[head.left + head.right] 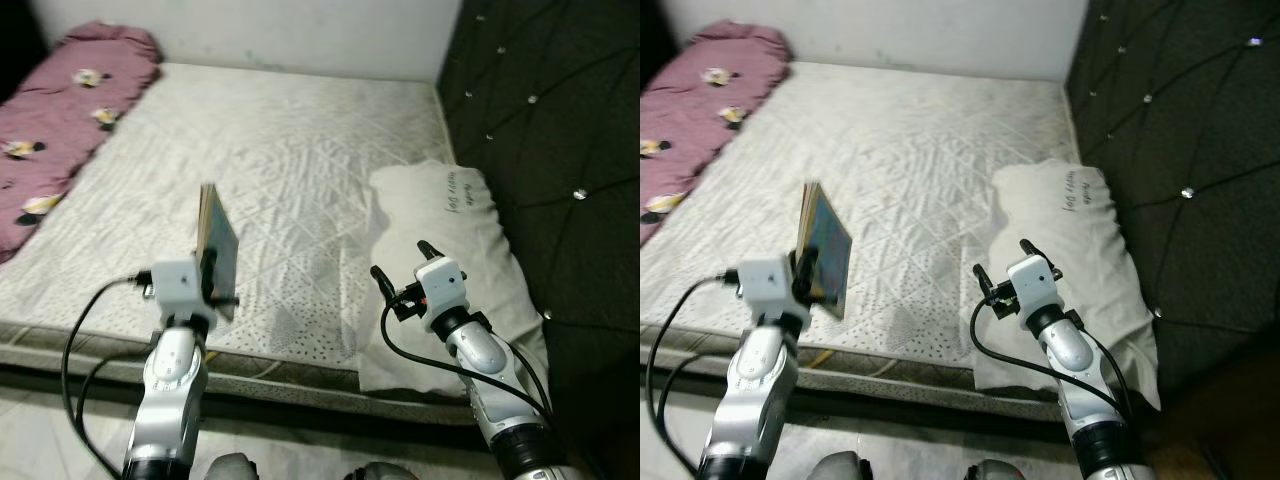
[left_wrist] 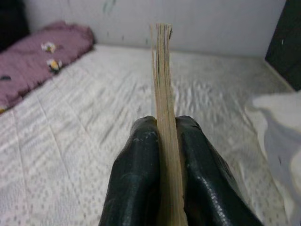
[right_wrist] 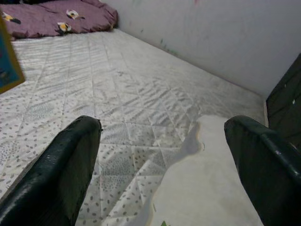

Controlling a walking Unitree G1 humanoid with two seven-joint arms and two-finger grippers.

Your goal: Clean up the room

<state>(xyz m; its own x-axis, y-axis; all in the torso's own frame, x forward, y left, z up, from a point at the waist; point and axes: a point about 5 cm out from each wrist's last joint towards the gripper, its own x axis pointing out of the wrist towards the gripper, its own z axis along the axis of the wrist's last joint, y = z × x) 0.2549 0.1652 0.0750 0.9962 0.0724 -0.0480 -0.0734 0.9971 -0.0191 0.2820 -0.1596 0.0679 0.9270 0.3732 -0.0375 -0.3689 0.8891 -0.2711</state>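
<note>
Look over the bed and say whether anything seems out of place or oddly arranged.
The white pillow hangs over the mattress's near edge by the dark headboard. A purple blanket is bunched along the far left side. The left gripper holds a thin book upright.

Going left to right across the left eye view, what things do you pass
Purple blanket → book held upright in the left gripper → right gripper, open → white pillow → dark tufted headboard.
</note>
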